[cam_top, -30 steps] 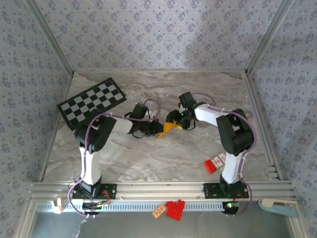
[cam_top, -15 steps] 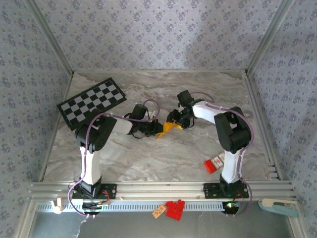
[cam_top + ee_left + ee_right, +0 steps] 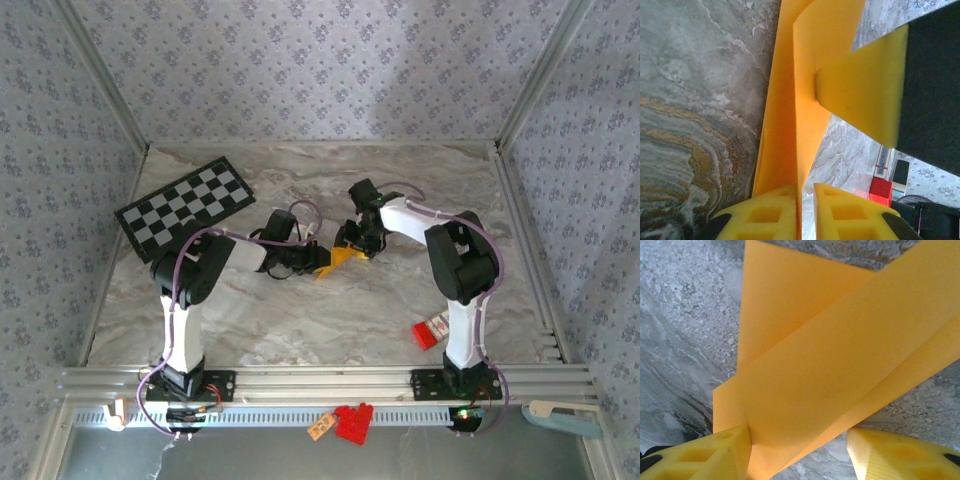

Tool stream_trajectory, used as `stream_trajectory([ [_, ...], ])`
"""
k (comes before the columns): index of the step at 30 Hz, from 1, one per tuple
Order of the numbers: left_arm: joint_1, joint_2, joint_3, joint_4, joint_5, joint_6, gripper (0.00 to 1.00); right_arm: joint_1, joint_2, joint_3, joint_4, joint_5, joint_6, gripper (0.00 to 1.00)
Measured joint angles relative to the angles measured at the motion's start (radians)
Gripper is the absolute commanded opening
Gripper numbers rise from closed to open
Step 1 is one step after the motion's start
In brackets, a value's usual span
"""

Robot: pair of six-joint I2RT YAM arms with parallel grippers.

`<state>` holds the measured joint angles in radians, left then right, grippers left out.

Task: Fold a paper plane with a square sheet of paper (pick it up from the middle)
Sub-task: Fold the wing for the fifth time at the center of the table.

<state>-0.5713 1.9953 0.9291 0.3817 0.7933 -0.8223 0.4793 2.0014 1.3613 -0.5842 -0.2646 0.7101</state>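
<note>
Left pincer (image 3: 806, 194) stood narrowly parted around the folded paper (image 3: 343, 257) at frame centre; right pincer (image 3: 797, 442) straddled it, wide.

Two robot arms, left arm (image 3: 188, 278) and right arm (image 3: 455, 262), with one gripper apiece: left gripper (image 3: 320, 262), right gripper (image 3: 352, 243). One sheet of orange-yellow paper (image 3: 340, 257) (folded, yet a single piece). One checkered board (image 3: 187, 203). Two red things: one small block (image 3: 426, 336) on the table (image 3: 300, 320), one piece (image 3: 352, 422) on the near frame (image 3: 260, 415).

square sheet of paper (image 3: 342, 256) | orange-yellow | folded, creased, overlapping flaps | centre of table (image 3: 300, 315)
</note>
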Motion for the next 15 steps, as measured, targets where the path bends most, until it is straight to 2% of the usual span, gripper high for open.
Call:
stream_trajectory([
  [15,0.016,-0.053,-0.036,-0.023,-0.02,-0.001,0.29,0.017,0.033,0.059,-0.068,0.048,0.0,0.59],
])
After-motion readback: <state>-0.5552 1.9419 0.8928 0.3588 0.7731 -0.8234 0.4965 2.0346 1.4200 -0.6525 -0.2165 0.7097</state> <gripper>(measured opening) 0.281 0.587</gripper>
